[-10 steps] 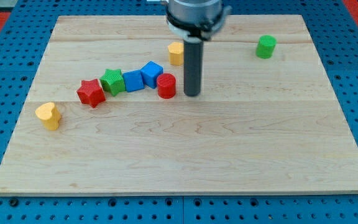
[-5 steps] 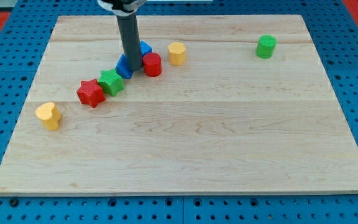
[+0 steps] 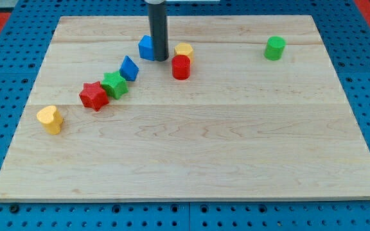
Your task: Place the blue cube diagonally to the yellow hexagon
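The blue cube [image 3: 146, 47] sits near the view's top, left of the yellow hexagon [image 3: 184, 50]. My tip [image 3: 160, 59] stands between them, touching the cube's right side. A red cylinder [image 3: 180, 67] sits against the hexagon's lower edge. A second blue block [image 3: 129, 68], wedge-like, lies lower left of the cube.
A green star [image 3: 115, 85] and a red star [image 3: 94, 96] lie in a diagonal line below the blue wedge. A yellow heart [image 3: 50, 119] sits near the board's left edge. A green cylinder [image 3: 275, 48] stands at the top right.
My tip moved up and right from between the blue blocks. The blue cube slid up and the red cylinder shifted right, under the yellow hexagon. The blue wedge stayed near the green star.
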Robot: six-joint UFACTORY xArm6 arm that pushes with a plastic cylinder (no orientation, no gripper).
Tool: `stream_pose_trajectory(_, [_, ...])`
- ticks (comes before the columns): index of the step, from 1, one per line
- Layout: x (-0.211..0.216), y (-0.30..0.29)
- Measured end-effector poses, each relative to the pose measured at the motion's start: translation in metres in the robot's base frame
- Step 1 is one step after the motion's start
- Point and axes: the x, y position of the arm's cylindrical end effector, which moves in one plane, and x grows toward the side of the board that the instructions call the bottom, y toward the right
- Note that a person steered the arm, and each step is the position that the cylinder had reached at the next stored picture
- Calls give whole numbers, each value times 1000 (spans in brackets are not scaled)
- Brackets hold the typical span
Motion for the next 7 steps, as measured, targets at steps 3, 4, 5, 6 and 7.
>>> stream_pose_trajectory(3, [-55, -158])
stream_pose_trajectory(4, [-75, -95])
stream_pose_trajectory(5, [-67, -21])
stream_pose_trajectory(6, [-68, -8])
stream_pose_trajectory(7, [-90, -24])
